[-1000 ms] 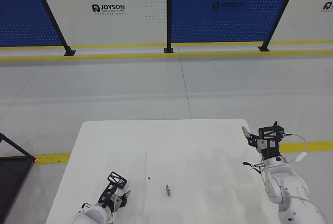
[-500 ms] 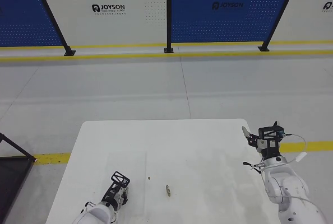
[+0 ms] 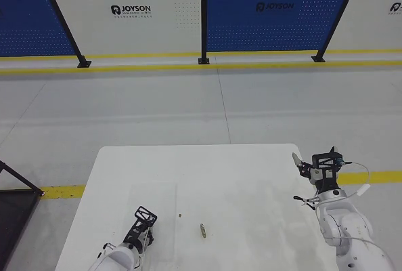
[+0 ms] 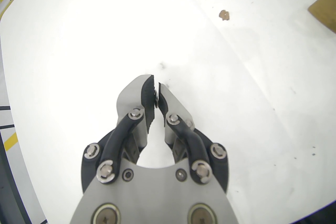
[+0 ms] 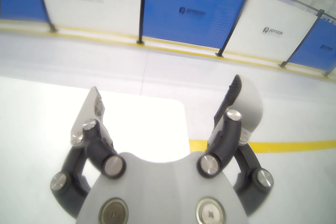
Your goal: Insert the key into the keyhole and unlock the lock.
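Note:
A brass lock (image 3: pixel 203 230) lies on the white table (image 3: pixel 255 176) near its front edge; in the left wrist view one corner of the lock (image 4: pixel 324 9) shows. My left gripper (image 3: pixel 145 218) is low over the table, left of the lock and apart from it. Its pads (image 4: pixel 148 93) are shut on a thin metal piece seen edge-on, the key (image 4: pixel 156 98). My right gripper (image 3: pixel 315 160) is at the table's far right corner, well away from the lock. The right gripper (image 5: pixel 165 86) stands open with nothing between its fingers.
A small brown speck (image 4: pixel 224 15) lies on the table between my left gripper and the lock, also visible in the top view as a speck (image 3: pixel 180 216). A black frame (image 3: pixel 5 179) stands off the table's left side. Blue and white fence panels (image 3: pixel 201 27) stand far behind.
The left gripper shifted slightly to the right and away from the front edge between the earliest frame and half a second ago, then held still. The right arm and the lock have not moved.

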You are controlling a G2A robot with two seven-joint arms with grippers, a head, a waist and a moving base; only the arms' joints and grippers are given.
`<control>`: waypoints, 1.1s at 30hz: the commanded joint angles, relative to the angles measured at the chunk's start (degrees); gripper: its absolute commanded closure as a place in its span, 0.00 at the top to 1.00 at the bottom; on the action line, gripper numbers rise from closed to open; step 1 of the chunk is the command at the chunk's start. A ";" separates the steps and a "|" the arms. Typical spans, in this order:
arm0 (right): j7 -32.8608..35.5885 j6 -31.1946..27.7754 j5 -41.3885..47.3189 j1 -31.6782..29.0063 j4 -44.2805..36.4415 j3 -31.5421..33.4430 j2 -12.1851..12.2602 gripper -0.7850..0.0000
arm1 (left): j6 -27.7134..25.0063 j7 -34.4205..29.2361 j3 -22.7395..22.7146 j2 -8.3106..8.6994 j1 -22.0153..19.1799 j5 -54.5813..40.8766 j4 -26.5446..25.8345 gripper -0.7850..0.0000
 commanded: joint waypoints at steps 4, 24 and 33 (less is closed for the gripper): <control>0.00 0.00 0.00 0.00 0.00 0.00 0.00 1.00 | 0.42 0.10 -0.39 0.02 0.22 0.10 -0.38 0.00; 0.00 0.00 0.00 0.00 0.00 0.00 0.00 1.00 | -9.13 9.63 -14.32 0.85 8.88 -21.64 -13.45 0.00; 0.50 -0.74 -1.08 -1.94 -6.04 -0.92 -0.13 1.00 | -28.77 16.58 -24.26 1.55 12.22 -45.51 -13.10 0.00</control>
